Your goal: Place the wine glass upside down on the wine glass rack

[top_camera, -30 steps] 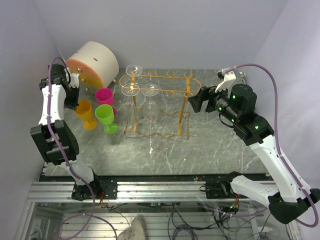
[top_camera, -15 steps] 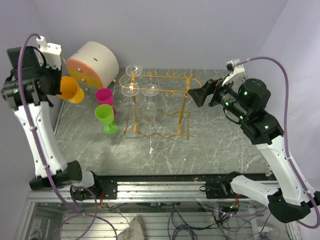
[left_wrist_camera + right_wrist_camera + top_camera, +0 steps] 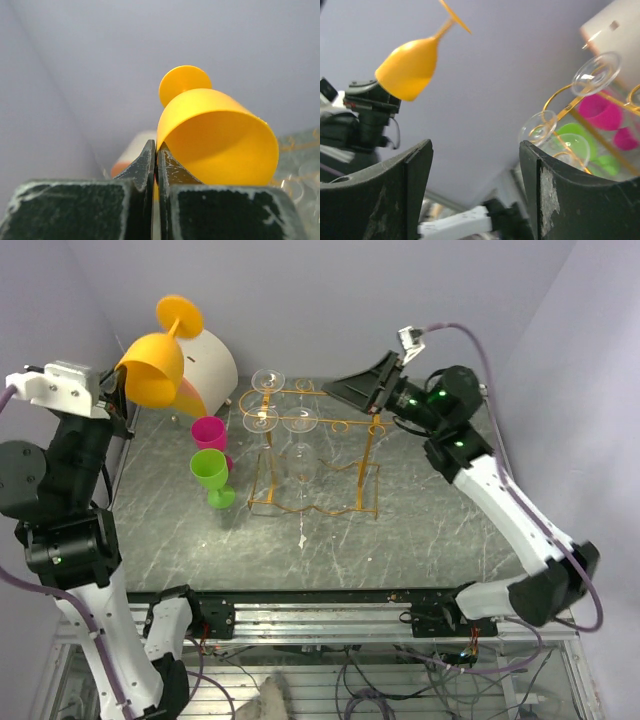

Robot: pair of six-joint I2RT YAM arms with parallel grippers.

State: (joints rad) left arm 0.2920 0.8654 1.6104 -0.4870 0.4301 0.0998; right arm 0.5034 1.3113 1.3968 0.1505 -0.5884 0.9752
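Pinching orange wine glass rim, left tool raised; right tool agape; grey marble table, lilac walls.

The wine glass looks matt plastic, the rack shiny metal wire

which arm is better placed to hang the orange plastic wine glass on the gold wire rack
Left: left end effector grips the orange plastic wine glass, base up; right end effector is open, empty.
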